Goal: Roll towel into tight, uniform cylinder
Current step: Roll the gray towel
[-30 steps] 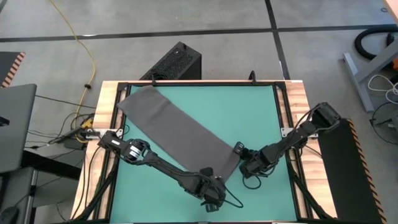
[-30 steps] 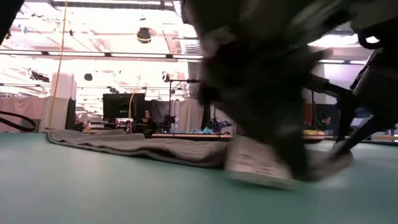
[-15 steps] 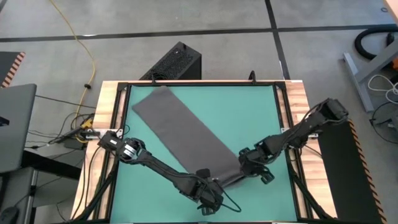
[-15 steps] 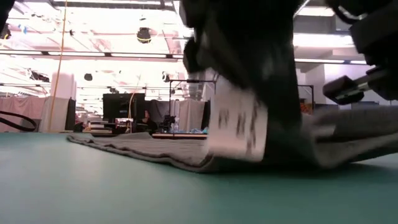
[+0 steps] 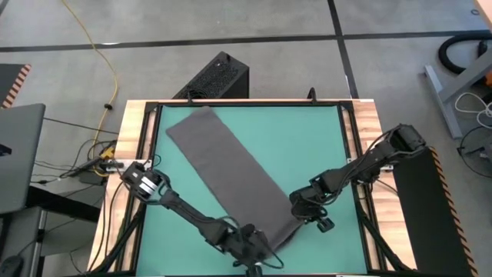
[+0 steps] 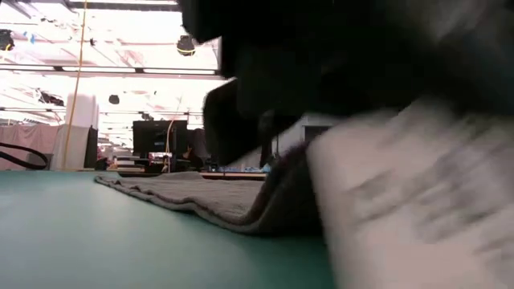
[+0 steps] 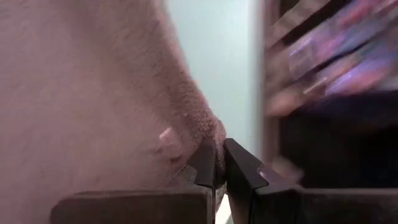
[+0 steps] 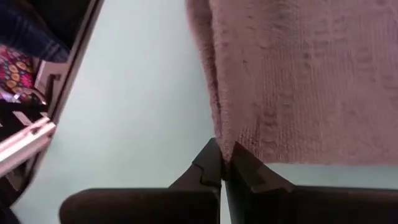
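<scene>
A dark grey towel point(image 5: 231, 165) lies diagonally across the green worktop point(image 5: 307, 138), upper left to lower centre. The left claw point(image 5: 250, 245) pinches its bottom corner; the right claw point(image 5: 301, 206) grips the neighbouring corner, lower right.

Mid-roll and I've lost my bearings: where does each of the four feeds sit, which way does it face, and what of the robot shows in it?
High: overhead, looking down; both arms on the green mat.
Low: mat level, facing the room; towel lifted, dark blur above.
Left wrist: left gripper shut on a towel corner.
Right wrist: right gripper shut on the towel edge.
Shared: all four show towel and mat.
</scene>
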### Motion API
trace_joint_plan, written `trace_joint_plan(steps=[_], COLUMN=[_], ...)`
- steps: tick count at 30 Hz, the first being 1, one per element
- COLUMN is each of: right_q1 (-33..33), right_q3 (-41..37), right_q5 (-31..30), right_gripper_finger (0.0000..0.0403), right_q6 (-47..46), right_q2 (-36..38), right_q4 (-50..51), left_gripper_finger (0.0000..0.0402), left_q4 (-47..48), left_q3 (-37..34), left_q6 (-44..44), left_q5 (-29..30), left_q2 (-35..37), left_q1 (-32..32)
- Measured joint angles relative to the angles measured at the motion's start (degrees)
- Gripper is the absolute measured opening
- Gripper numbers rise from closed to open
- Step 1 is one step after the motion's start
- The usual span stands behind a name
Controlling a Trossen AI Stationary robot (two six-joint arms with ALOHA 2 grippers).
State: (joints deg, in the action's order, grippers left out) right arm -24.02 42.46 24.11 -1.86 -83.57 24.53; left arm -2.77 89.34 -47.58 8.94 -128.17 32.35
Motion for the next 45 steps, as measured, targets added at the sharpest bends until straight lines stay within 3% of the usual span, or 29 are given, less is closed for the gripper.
trace_joint_plan(steps=[2,5,12,16,24,30,39,45], right_q1=[-0.33,-0.8,0.04,2.89,10.77,13.9,15.23,15.25], right_q3=[0.0,0.0,0.0,0.0,0.0,0.04,0.11,0.04], right_q5=[0.42,1.35,1.74,2.34,13.59,14.17,14.41,14.19], right_gripper_finger=[0.0022,0.0023,0.0023,0.0023,0.0023,0.0024,0.0024,0.0025], right_q6=[-1.04,-2.37,-7.16,-8.98,-8.99,-6.4,-5.16,-5.13], right_q2=[0.04,-0.2,-0.36,-1.69,-7.78,-13.15,-14.63,-14.54], right_q4=[-0.33,-0.63,-1.74,-4.7,-6.57,-7.74,-9.22,-9.62], left_gripper_finger=[0.0,0.0,0.0,0.0,0.0001,0.0014,0.0055,0.0056], left_q4=[-15.34,-27.4,-33.47,-33.04,-28.75,-21.31,-0.23,0.58], left_q3=[-7.07,-14.88,-21.7,-21.89,-21.86,-22.11,-22.2,-22.16], left_q6=[-2.98,-6.8,-15.88,-15.07,-13.4,-10.81,-6.39,0.97], left_q5=[-0.12,0.39,-0.8,-3.42,-6.87,-6.51,-2.21,-0.91], left_q2=[1.0,1.39,2.09,2.27,3.34,6.27,15.84,21.78], left_q1=[0.07,0.12,0.35,0.33,0.4,0.18,-0.57,-0.52])
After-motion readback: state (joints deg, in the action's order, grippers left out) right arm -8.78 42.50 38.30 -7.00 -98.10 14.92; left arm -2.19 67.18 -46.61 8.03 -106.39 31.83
